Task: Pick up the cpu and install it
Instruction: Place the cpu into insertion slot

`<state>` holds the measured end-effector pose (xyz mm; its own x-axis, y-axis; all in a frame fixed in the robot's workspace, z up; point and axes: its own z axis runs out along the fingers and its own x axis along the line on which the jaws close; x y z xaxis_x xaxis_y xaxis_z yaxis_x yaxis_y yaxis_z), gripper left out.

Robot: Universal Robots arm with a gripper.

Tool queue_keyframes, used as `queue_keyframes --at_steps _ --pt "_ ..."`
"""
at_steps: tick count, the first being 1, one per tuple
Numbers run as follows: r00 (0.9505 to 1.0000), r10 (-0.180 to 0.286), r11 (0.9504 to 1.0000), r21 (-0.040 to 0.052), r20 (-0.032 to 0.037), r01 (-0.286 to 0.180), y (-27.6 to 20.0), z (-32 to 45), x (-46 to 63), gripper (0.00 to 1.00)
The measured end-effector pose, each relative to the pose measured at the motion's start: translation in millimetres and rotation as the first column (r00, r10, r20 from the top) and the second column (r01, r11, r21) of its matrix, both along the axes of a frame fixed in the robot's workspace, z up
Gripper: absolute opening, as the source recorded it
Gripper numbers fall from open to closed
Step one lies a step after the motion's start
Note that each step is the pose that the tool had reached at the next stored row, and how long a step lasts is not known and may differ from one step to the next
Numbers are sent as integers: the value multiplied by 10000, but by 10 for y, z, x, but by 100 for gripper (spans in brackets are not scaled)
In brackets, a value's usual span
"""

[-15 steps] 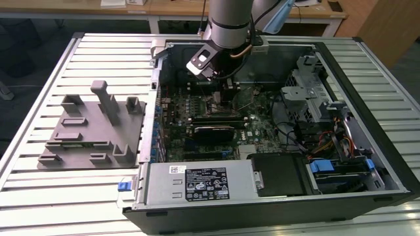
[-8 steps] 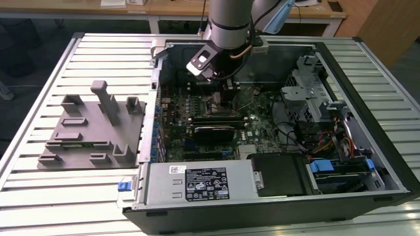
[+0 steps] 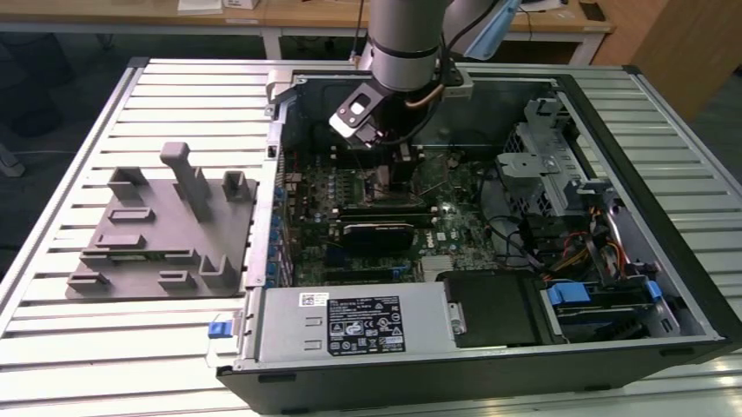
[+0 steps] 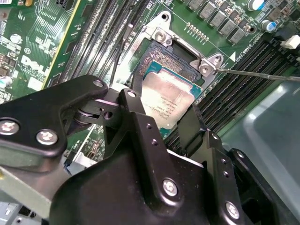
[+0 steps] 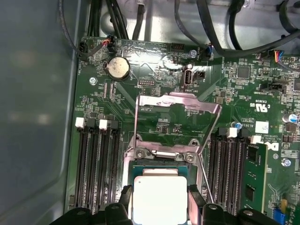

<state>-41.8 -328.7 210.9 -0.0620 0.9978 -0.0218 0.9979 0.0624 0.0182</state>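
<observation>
**Clerk:** Item one, the claw. State?

**Checker:** Clenched on the cpu. One black finger is set against each of two opposite edges, as seen in both wrist views.

**Clerk:** Item two, the cpu. Location?

**Checker:** Directly over the socket, silver top upward, between the claw's fingers (whether it is fully seated cannot be told).

**Clerk:** Item three, the load plate.

**Checker:** Swung open, raised from the socket's hinge side. The thin lever stands free just beside the socket.

**Clerk:** Surroundings?

**Checker:** Memory slots flank the socket on two sides. A coin battery lies beyond the open plate, on the green motherboard. The board sits inside an open computer case on the slatted worktop. A grey holder block rests on that worktop outside the case, well apart from the socket, to the exterior view's left of it.
</observation>
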Motion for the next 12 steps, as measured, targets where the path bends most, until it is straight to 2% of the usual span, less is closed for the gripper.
queue_keyframes --at_steps 5,12 --pt "10000 3 10000 -36 8 -3 2 -43 -1 55" --pt "10000 3 10000 -39 8 -3 2 -85 -1 55"
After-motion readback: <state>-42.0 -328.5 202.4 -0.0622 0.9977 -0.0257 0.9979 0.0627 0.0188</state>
